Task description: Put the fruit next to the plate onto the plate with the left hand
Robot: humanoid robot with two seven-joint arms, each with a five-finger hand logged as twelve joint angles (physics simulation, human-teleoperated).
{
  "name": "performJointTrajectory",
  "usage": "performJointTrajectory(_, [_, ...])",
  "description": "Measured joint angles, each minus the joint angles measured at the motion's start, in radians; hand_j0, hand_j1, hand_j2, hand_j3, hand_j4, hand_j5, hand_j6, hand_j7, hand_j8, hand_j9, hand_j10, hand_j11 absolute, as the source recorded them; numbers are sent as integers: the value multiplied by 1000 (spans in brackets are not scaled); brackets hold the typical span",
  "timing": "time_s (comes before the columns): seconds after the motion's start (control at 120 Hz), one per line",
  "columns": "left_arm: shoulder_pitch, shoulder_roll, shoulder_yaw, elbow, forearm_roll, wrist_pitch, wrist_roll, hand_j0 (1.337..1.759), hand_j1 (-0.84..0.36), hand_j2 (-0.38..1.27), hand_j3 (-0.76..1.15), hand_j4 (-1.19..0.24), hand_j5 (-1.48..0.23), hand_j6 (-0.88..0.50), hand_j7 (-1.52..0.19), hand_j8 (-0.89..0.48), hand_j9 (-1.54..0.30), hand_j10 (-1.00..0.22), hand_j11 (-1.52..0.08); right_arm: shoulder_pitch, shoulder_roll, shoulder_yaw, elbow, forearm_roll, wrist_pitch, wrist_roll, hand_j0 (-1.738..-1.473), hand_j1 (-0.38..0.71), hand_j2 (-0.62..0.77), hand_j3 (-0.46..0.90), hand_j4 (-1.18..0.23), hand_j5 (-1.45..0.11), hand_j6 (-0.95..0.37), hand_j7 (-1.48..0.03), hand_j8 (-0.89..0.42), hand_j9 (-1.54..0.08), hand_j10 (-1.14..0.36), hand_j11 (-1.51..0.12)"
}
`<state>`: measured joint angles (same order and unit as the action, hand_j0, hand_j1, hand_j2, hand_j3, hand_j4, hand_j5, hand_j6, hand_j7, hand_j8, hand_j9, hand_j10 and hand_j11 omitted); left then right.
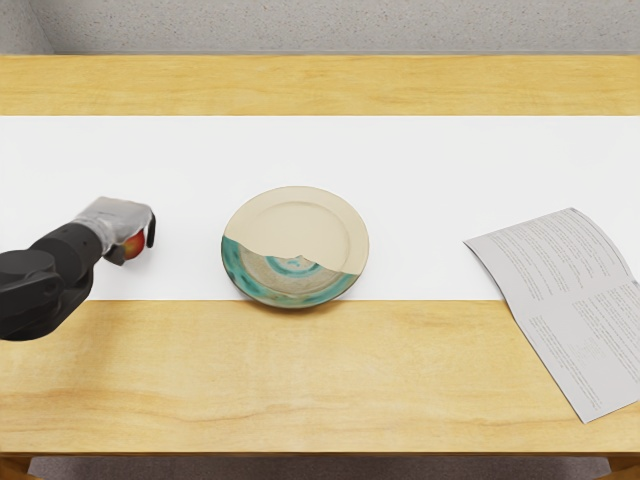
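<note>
Left hand: we find the left hand (118, 222) at the left end of the white runner (400, 160), its dark arm coming in from the left edge of the view.
Grasp: the fingers (148, 232) are curled down over a red fruit (133, 247). We judge the hand closed on it, with only a small patch of red skin showing under the palm.
Fruit identity: round and red with a lighter fleck, possibly an apple. It is too covered for us to say.
Fruit position: on or just above the runner, we cannot tell which, and well apart from the plate (300, 225).
Governing relation: the plate lies to the hand's right, at about the same depth on the table (320, 380). We judge the carry to be a plain sideways travel toward centre.
Long axis: none that matters, since the fruit is round.
Plate: cream with a teal glaze on its near side. Nothing lies on it.
Right hand: not visible.
Other item: a printed leaflet (565, 300) lies at the table's right end, clear of the path.
Task standing: we judge the fruit gripped but not yet delivered.
</note>
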<state>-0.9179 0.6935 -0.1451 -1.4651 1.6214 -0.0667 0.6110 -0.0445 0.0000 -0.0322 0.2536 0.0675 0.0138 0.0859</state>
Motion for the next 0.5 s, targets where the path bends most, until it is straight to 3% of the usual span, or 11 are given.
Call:
performJointTrajectory(0.142, [-84,-8,-1,-1,-8,-1,0,1650,-344,158,0,-705,-946,-343,-942,-324,-946,-507,-958,0,0,0,0,0,0,0,-1658,-305,-7,0,-36,-47,-36,-47,-36,-47,-36,-47])
performJointTrajectory(0.183, [-115,-26,-1,-2,-15,-1,-1,1650,-361,219,0,-715,-963,-335,-957,-310,-965,-498,-977,0,0,0,0,0,0,0,-1658,-305,-7,0,-36,-47,-36,-47,-36,-47,-36,-47])
performJointTrajectory(0.3, [-202,-151,-2,-2,-37,-2,-1,1648,-396,289,0,-732,-991,-304,-984,-269,-997,-457,-1015,0,0,0,0,0,0,0,-1658,-305,-8,0,-36,-47,-36,-47,-36,-47,-36,-47])
performJointTrajectory(0.5, [-225,-287,-2,-5,-56,-6,0,1642,-438,292,0,-736,-1018,-267,-1010,-240,-1019,-431,-1044,0,0,0,0,0,0,0,-1658,-305,-7,0,-36,-47,-36,-47,-36,-47,-36,-47])
